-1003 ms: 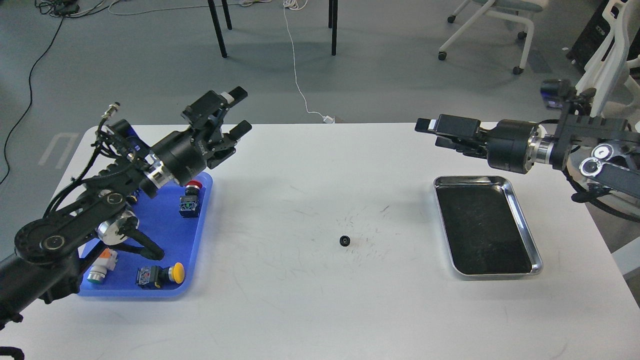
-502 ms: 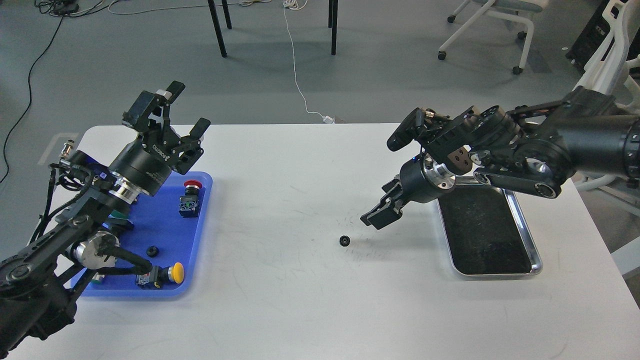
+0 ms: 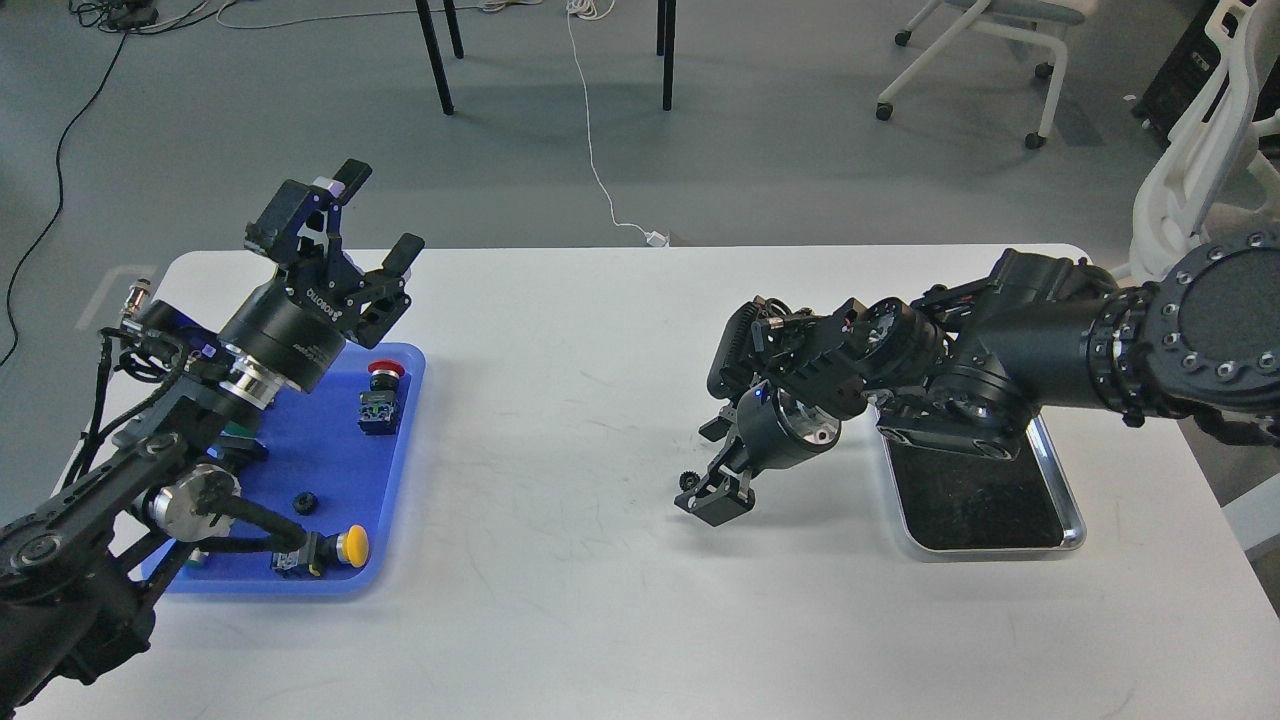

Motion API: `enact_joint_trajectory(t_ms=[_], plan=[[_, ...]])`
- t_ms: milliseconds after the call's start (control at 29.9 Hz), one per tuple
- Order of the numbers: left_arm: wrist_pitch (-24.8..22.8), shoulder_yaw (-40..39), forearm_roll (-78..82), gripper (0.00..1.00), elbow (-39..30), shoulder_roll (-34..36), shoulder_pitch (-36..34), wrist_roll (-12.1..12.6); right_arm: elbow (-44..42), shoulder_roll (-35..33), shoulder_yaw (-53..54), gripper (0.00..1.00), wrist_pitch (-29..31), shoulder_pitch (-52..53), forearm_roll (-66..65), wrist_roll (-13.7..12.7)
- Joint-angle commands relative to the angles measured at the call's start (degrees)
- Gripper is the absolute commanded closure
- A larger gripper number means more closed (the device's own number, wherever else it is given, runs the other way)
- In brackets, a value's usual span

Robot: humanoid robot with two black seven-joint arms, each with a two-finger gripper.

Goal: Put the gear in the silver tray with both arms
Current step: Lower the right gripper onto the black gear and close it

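Observation:
A small black gear [image 3: 688, 481] lies on the white table near the middle. My right gripper [image 3: 706, 466] has come down right beside it, its lower finger [image 3: 714, 503] touching or almost touching the gear; the jaws look open and hold nothing. The silver tray [image 3: 1073, 520] lies to the right, its far half hidden under my right arm. My left gripper [image 3: 372, 222] is open and empty, raised above the far end of the blue tray [image 3: 395, 470].
The blue tray at the left holds push-button switches: one red-capped [image 3: 384, 372], one yellow-capped [image 3: 350, 546], and a small black gear-like part [image 3: 305, 501]. My left arm covers its left half. Chairs and cables are on the floor beyond the table.
My right arm has swung in from the far right and dropped left to the gear. My left gripper pulled back left over the blue tray, then stayed still.

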Motion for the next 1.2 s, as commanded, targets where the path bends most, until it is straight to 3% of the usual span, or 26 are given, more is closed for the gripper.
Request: enact_joint_trajectory(t_ms=[0,234,334,635,803,1170], plan=[[-0.01,0.01,0.03,0.02,-0.05,-0.07,0.27,0.0,-1.02,0.38,-0.06,0.22,-2.05,-1.63,0.01,0.0],[-0.01,0.01,0.03,0.02,-0.57,-0.07,0.45,0.0,-2.08,1.26,-0.15,0.34,-2.94,-1.98,-0.08,0.0],[-0.01,0.01,0.03,0.02,-0.58,-0.51,0.54,0.0,-2.78,1.26,-0.67,0.48,-2.94,-1.98,-0.08,0.0],[-0.01,0.01,0.03,0.02,-0.58,-0.78,0.45,0.0,-3.93,1.26,-0.94,0.5,-2.85,-2.07,0.01,0.0],[-0.01,0.01,0.03,0.02,-0.58,-0.6,0.45,0.0,-3.93,1.26,-1.55,0.76,-2.5,-2.07,-0.08,0.0],[-0.01,-0.08,0.03,0.02,-0.84,-0.51,0.54,0.0,-3.93,1.26,-2.52,0.86,-2.41,-2.07,0.09,0.0]])
